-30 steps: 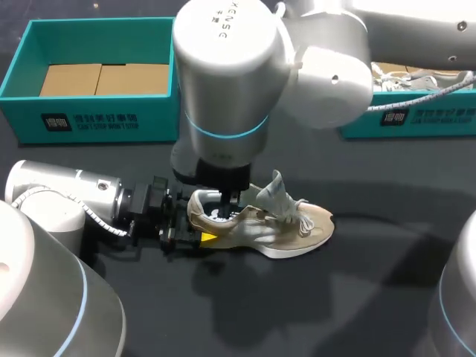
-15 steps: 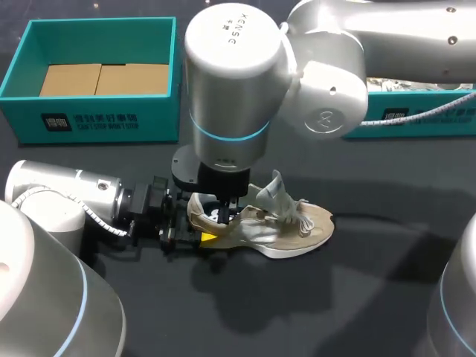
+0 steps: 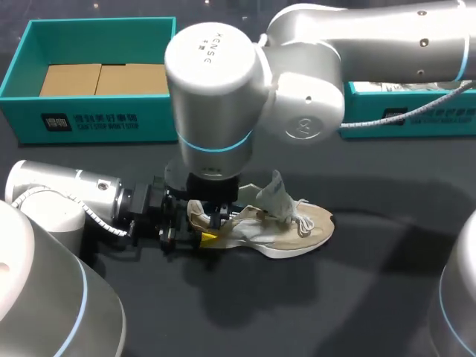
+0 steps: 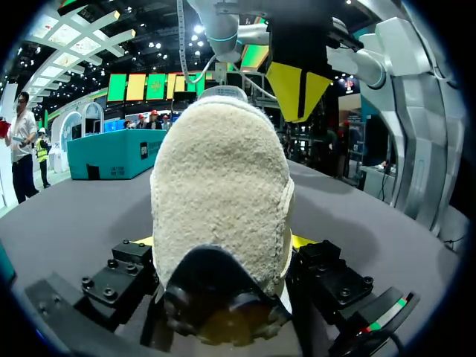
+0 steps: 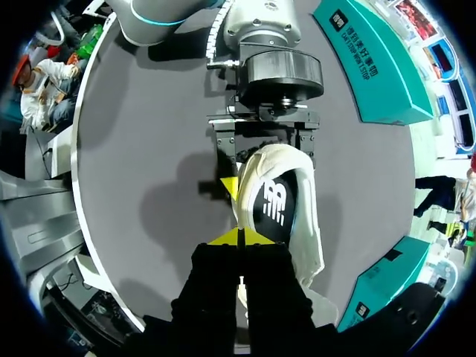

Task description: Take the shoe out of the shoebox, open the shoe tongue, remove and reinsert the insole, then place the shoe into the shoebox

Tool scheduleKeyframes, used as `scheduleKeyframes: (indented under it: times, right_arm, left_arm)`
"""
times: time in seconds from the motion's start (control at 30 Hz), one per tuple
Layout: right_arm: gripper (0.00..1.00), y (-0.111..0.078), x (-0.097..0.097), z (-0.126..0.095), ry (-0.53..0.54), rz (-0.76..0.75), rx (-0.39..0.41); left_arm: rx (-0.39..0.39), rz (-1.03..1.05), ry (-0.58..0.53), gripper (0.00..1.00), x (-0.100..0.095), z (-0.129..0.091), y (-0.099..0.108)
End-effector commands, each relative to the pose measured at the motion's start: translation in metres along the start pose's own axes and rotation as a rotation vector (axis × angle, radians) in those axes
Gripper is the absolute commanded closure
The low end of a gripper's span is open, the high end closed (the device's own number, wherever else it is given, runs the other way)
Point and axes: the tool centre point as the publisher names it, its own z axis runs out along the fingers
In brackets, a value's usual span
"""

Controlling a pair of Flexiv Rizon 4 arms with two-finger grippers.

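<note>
A beige shoe lies on its sole mid-table, toe to the right, grey tongue standing up. My left gripper comes in low from the left, shut on the shoe's heel. The left wrist view shows that fuzzy heel filling the space between its fingers. My right gripper points straight down from above the shoe, shut. Its yellow tips meet at the collar edge just over the black insole. I cannot tell if it pinches anything.
A teal box with cardboard inside stands at the back left. A second teal box, partly behind my right arm, stands at the back right. My right arm's large wrist hangs over the shoe's heel end.
My right arm's wrist has swung left and lower over the heel, its gripper still above the shoe. The shoe and left gripper have not moved.
</note>
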Motion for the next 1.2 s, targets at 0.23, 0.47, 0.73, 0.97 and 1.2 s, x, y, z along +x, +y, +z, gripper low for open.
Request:
scheduleKeyframes:
  times: [0.23,0.47,0.73,0.97,1.2]
  right_arm:
    - [1.00,0.019,0.002,0.004,-0.002,-0.001,0.053]
    - [1.00,0.018,-0.014,0.009,-0.066,-0.063,0.015]
    - [1.00,0.012,-0.030,0.023,-0.088,-0.092,0.008]
    - [1.00,0.006,-0.039,0.037,-0.078,-0.116,0.008]
    - [1.00,0.003,-0.041,0.055,-0.061,-0.110,0.020]
  left_arm:
    - [-0.001,0.000,-0.002,1.00,0.001,0.001,0.001]
    - [-0.001,0.000,-0.002,1.00,0.001,0.001,0.001]
    - [-0.001,0.000,-0.002,1.00,0.001,0.001,0.001]
    - [-0.001,0.000,-0.002,1.00,0.001,0.001,0.001]
    - [-0.001,0.000,-0.002,1.00,0.001,0.001,0.001]
